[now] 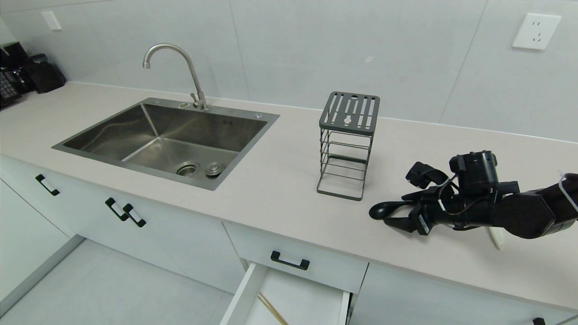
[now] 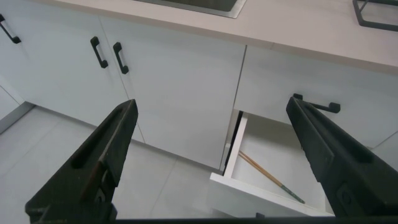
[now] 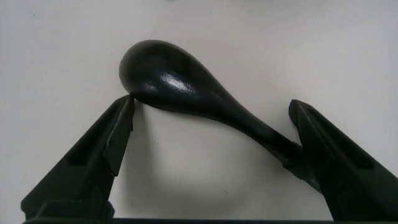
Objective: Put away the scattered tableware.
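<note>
A glossy black spoon (image 3: pixel 180 87) lies on the pale counter (image 1: pixel 280 180); chopsticks (image 2: pixel 267 175) lie in the open drawer (image 2: pixel 227 158)

From the right gripper (image 1: pixel 397 211), the wire rack (image 1: pixel 347 146) stands upright on the counter (image 1: pixel 280 189) at ten o'clock, near but apart. Past it, toward nine o'clock, a wide flat stretch of counter runs to the sink (image 1: pixel 203 131). At seven o'clock the drawer (image 1: pixel 241 291) is open, chopsticks (image 2: pixel 270 177) lying inside.

We see the black spoon's bowl and much of its handle, which runs between the fingers of the right gripper (image 1: pixel 402 209). A white tip (image 1: pixel 496 238) just behind it we cannot identify. The head view's lower edge cuts off the open drawer (image 1: pixel 239 293) and the chopsticks (image 1: pixel 273 310).
</note>
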Available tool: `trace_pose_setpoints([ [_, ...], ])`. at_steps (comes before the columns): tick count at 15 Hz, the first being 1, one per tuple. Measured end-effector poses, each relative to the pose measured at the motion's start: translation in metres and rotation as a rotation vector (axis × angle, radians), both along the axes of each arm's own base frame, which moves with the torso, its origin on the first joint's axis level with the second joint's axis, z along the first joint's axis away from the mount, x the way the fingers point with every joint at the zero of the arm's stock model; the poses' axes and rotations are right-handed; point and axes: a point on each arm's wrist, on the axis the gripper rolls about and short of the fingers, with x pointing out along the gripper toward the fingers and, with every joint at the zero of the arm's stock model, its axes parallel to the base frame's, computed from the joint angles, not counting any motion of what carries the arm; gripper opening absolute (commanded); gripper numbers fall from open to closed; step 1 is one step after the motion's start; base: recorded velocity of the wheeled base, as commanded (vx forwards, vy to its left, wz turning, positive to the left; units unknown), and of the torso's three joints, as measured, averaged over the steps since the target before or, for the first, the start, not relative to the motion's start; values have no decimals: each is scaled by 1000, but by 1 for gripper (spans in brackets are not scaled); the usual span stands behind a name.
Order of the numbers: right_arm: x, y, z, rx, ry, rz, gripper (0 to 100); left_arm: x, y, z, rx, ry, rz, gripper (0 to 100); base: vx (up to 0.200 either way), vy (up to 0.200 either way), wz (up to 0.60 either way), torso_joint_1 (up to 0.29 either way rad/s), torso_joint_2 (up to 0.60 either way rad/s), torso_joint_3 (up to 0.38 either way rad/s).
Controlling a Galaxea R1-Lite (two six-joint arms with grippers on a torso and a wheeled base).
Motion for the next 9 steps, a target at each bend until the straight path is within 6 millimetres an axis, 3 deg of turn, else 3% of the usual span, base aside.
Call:
trace_pose_setpoints([
  [6, -7, 3, 3, -8, -2, 6, 0, 0, 0, 0, 0, 0, 0, 100, 0, 0, 0, 0, 0, 0],
  [9, -19, 15, 9, -5, -19, 46, 0, 0, 0, 0, 0, 0, 0, 100, 0, 0, 0, 0, 0, 0],
])
